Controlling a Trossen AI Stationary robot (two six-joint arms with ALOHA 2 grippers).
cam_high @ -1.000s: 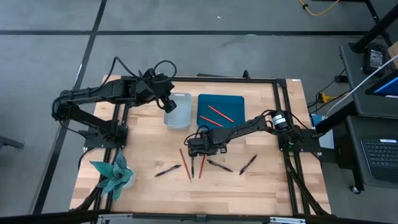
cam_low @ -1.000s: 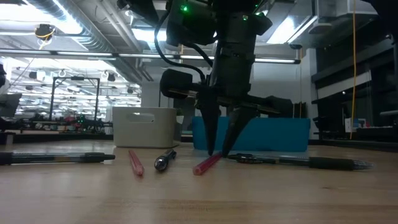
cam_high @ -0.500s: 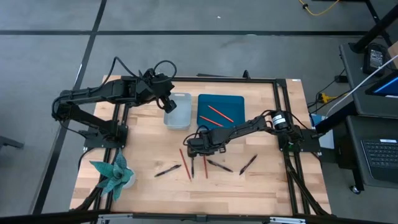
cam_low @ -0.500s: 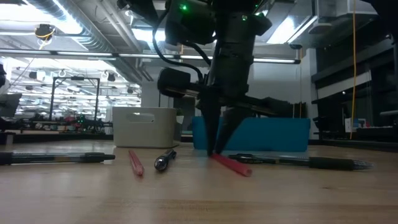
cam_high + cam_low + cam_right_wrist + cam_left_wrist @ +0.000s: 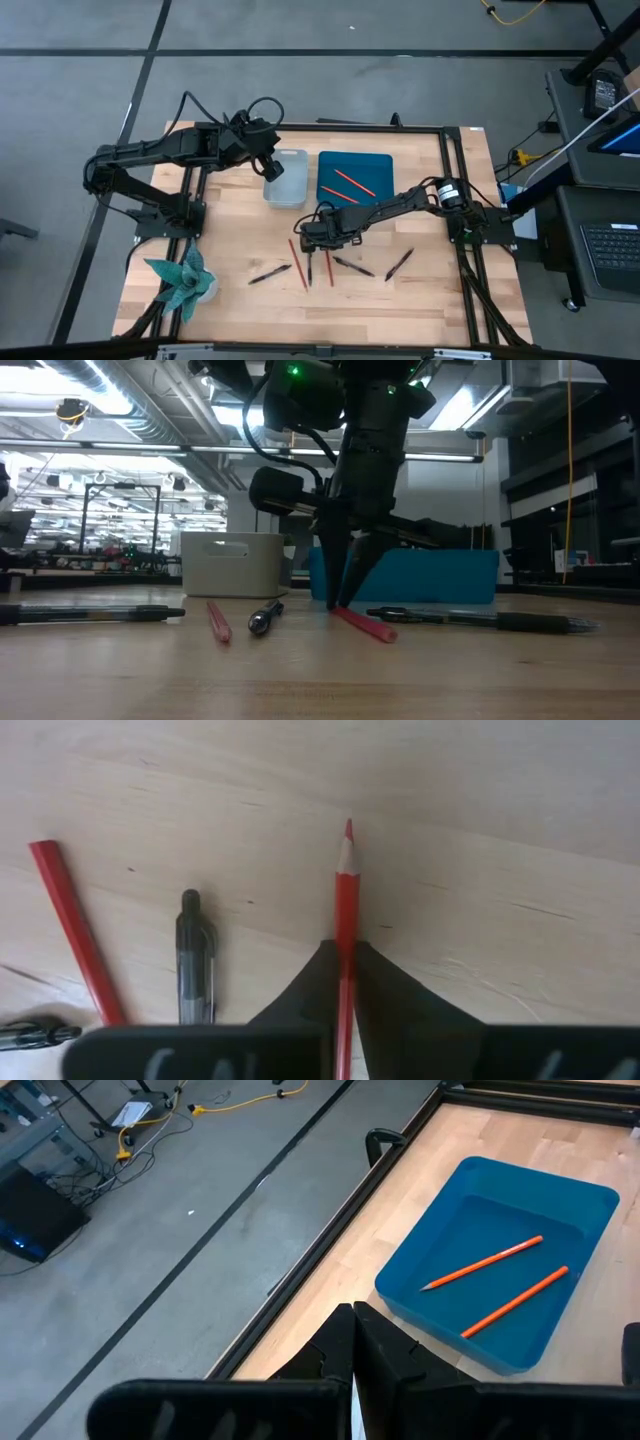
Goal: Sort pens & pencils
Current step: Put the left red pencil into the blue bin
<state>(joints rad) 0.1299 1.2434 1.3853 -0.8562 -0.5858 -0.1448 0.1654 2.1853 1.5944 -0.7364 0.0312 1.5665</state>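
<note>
The right tool [image 5: 345, 955] pinches a red pencil [image 5: 345, 890] at mid-surface, beside a black pen [image 5: 194, 955]. Gripped off-centre, it could pivot and slip. Left tool [image 5: 352, 1342] waits closed above the far edge.

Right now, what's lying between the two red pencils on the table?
A black pen lies between the loose red pencil and the one in the right pincer, shown in the right wrist view.

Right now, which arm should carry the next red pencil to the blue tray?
Right. The right gripper is already shut on a red pencil on the table, near the blue tray. The left gripper hovers by the white bin.
</note>
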